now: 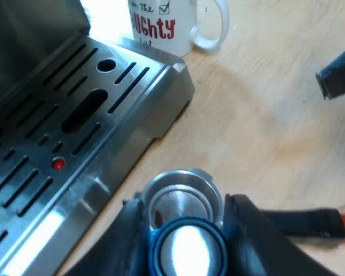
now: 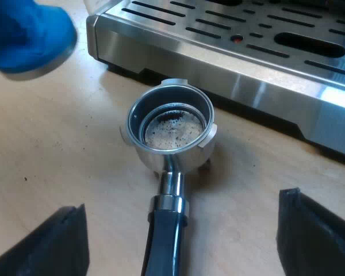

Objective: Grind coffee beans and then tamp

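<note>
Tamper (image 1: 187,251) hides holder (image 1: 181,183) near rim; handle (image 2: 164,241) cropped

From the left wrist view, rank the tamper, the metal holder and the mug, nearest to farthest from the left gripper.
1. The tamper, held in the left gripper.
2. The metal holder, on the table just beyond the tamper.
3. The mug, farthest, past the corner of the machine.

Blue tamper (image 1: 187,253) in left gripper (image 1: 185,221), metal holder (image 1: 181,187) just beyond, beside drip tray (image 1: 75,126)
</note>
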`<action>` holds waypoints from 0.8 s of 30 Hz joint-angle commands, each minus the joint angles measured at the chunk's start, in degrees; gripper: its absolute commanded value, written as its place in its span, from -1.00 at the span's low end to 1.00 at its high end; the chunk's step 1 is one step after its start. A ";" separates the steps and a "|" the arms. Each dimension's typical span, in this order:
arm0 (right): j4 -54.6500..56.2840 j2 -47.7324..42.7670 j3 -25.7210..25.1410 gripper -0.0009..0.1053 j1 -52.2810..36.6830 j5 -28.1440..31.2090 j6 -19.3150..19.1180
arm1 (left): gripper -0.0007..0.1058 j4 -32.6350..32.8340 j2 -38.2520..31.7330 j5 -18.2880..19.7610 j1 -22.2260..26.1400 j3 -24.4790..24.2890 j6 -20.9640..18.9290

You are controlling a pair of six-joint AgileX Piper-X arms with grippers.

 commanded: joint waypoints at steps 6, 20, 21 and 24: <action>-0.92 -0.35 -0.20 0.31 -0.34 -0.55 -1.06 | -0.67 -1.74 8.35 -0.08 -0.26 -7.93 0.30; -0.71 -0.35 0.18 0.31 -0.34 -0.55 -1.06 | -0.67 -1.89 17.70 -3.12 -7.45 -11.73 5.25; -0.71 -0.35 0.18 0.31 -0.34 -0.55 -1.06 | -0.67 -2.04 18.24 -3.30 -7.43 -11.73 5.31; -0.71 -0.35 0.18 0.31 -0.34 -0.55 -1.06 | -0.67 -3.26 19.62 -3.32 -7.43 -11.73 5.29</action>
